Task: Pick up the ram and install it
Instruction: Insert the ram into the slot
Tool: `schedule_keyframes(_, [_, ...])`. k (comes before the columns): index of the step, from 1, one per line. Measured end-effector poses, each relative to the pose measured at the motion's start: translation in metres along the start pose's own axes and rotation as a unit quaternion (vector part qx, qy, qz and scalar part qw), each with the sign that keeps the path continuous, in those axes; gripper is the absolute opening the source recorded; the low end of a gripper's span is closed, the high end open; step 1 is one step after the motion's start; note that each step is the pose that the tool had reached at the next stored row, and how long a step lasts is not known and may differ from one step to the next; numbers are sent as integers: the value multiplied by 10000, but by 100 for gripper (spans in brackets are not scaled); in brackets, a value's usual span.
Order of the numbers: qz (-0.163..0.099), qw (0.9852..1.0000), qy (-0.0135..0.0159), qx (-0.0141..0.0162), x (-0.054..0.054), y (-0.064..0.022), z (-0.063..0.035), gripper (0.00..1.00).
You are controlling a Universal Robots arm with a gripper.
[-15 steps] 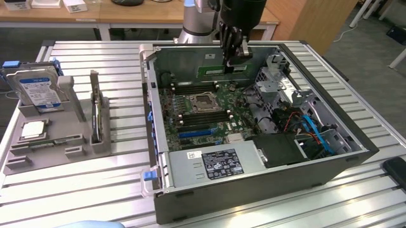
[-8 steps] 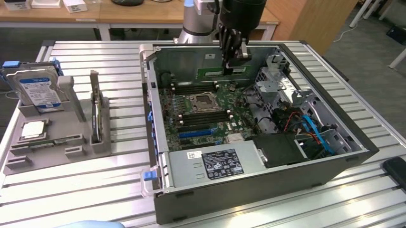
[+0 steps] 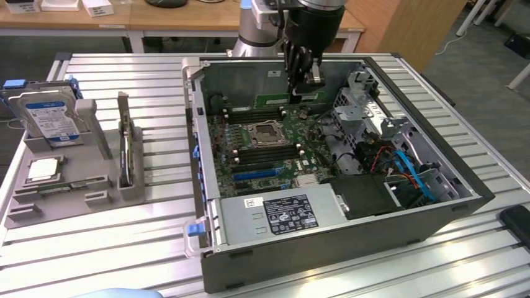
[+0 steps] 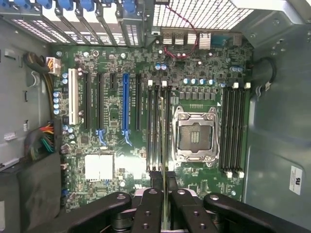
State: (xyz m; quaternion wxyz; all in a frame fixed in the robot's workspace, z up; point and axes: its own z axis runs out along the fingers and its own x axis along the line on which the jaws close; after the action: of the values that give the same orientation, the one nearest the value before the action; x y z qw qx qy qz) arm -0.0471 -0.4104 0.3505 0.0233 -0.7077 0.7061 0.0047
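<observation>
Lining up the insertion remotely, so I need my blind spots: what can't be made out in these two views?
Gap between the ram and the memory slots: exterior view, too small to judge.
The ram's notch and contacts: wrist view, seen edge-on between the fingers.
Slot latches, open or closed: too small in both views.
Near ends of the slots: wrist view, covered by the gripper.

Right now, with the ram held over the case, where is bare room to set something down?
Bare table slats run between the grey fixture and the computer case, and in front of the fixture. Crowded: the motherboard under the claw gripping the ram, and the cables at the case's side on the exterior view's right.
</observation>
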Motion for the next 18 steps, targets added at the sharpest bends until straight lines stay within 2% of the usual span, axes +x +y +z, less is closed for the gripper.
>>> schedule_keyframes(3, [0,10000,1,-1,-6,1,35,14])
schedule_keyframes(5, [-1,10000,14,0,-17,2,57,14])
schedule_keyframes(8, [-2,10000,60,0,-44,4,85,14])
schedule_keyframes(11, [-3,9999,124,0,-83,7,116,14])
schedule_keyframes(13, [-4,9999,157,-1,-106,10,137,14])
schedule_keyframes(15, [-5,9999,171,-1,-128,15,162,14])
schedule_keyframes(18, [-5,9998,176,1,-149,28,202,14])
